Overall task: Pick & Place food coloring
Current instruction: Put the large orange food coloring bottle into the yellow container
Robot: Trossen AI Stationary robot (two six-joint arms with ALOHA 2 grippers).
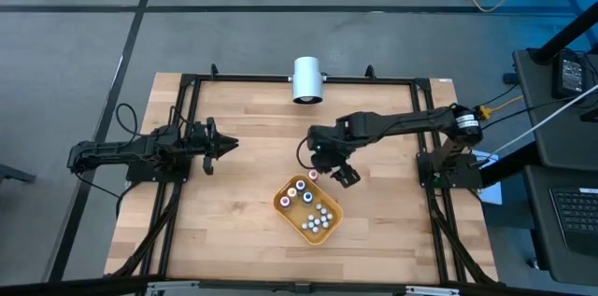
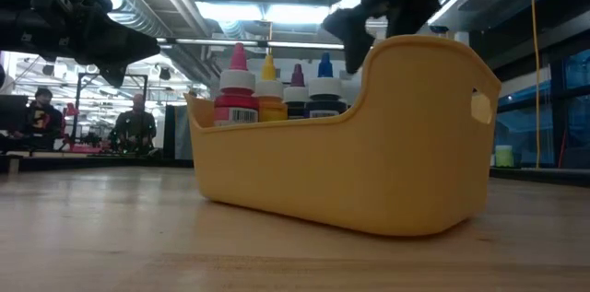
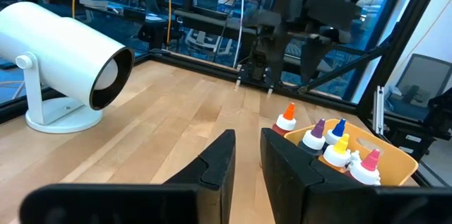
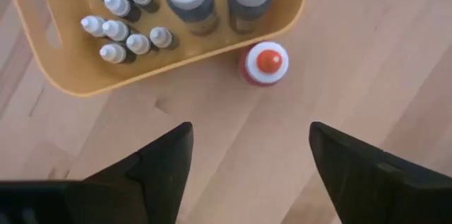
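The orange tray (image 1: pixel 329 227) sits on the bench (image 1: pixel 234 212) between the centre and the near edge, turned at an angle to the bench edges. It holds several food coloring bottles: in the low view a pink-topped bottle (image 2: pixel 237 96), a yellow-topped bottle (image 2: pixel 269 89), a purple-topped bottle (image 2: pixel 297 92) and a blue-topped bottle (image 2: pixel 324 83) stand upright inside it. A cluster of small whitish-topped bottles (image 4: pixel 120 19) fills the other end of the tray.

One red-topped bottle (image 4: pixel 264 63) stands upright on the bare bench just beside the tray's outer wall, on the side facing the far edge. Whether it touches the wall cannot be told.

The right gripper (image 1: pixel 340 171) hangs above the bench near that bottle, apart from it. Its fingers (image 4: pixel 159 164) are spread wide and hold nothing.

The left gripper (image 1: pixel 227 145) hovers near the left edge of the bench, well apart from the tray. Its fingers (image 3: pixel 215 164) stand narrow, with a slim gap between them, and hold nothing.

A white cylinder (image 1: pixel 306 79) on a stand sits at the middle of the far edge.
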